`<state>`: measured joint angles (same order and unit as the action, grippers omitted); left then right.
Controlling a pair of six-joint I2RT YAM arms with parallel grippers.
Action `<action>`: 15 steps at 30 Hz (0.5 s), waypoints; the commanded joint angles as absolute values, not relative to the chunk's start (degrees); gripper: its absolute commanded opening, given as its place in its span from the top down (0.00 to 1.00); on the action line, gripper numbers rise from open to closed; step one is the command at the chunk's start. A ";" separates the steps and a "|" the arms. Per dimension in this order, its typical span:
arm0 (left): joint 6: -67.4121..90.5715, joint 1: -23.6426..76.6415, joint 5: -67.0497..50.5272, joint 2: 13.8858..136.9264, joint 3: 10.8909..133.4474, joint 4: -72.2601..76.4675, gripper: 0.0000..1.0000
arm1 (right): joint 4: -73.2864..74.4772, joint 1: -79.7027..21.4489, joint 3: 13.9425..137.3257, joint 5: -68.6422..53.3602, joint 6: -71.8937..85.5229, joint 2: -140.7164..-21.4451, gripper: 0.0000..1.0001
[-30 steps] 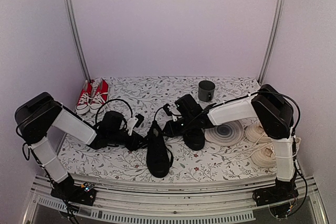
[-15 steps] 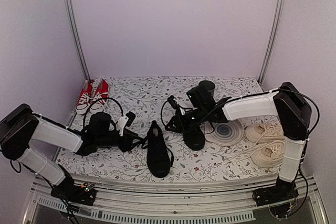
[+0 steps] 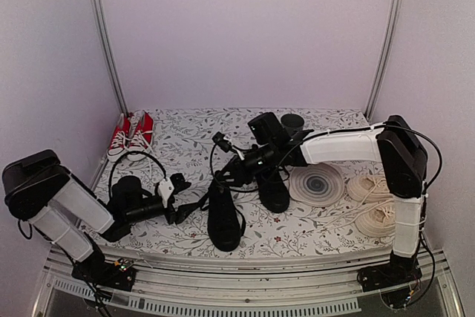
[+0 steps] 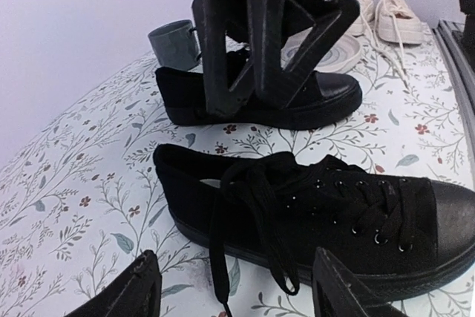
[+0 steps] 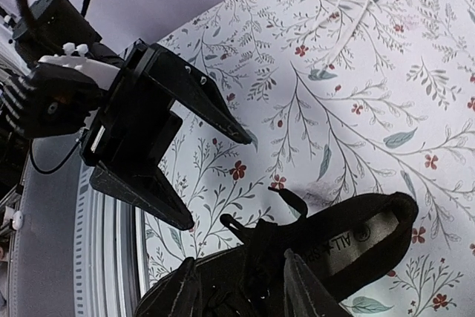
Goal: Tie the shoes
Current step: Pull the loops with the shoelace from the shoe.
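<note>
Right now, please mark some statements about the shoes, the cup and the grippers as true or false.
1. The left gripper has its jaws open. True.
2. The near black shoe lies on its side. False: it stands on its sole.
3. The grey cup is on the plate. False: it stands behind the plate, on the table.
4. The red sneakers are at the far left corner. True.
5. The left gripper holds a lace. False: nothing is between its fingers.

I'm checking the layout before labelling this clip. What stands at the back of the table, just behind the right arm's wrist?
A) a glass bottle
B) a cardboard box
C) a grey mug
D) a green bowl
C: a grey mug stands on the table behind the right arm.
</note>
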<state>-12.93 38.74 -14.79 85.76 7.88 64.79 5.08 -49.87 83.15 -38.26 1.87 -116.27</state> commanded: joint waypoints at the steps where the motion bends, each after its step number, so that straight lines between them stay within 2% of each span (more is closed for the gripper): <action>1: -17.55 37.33 -26.72 93.87 10.82 76.38 0.30 | 11.85 -50.10 86.74 -38.21 -3.58 -120.20 0.62; 7: -14.70 35.10 -35.43 99.94 15.16 76.69 0.28 | 13.15 -50.10 86.26 -41.94 -5.67 -121.10 0.61; 12: -13.97 34.81 -36.28 101.14 17.98 72.45 0.31 | 10.98 -50.11 85.69 -42.53 -4.64 -121.59 0.74; 15: -15.16 34.59 -34.36 101.10 19.02 67.88 0.34 | 10.17 -50.10 85.90 -42.58 -4.00 -122.04 0.74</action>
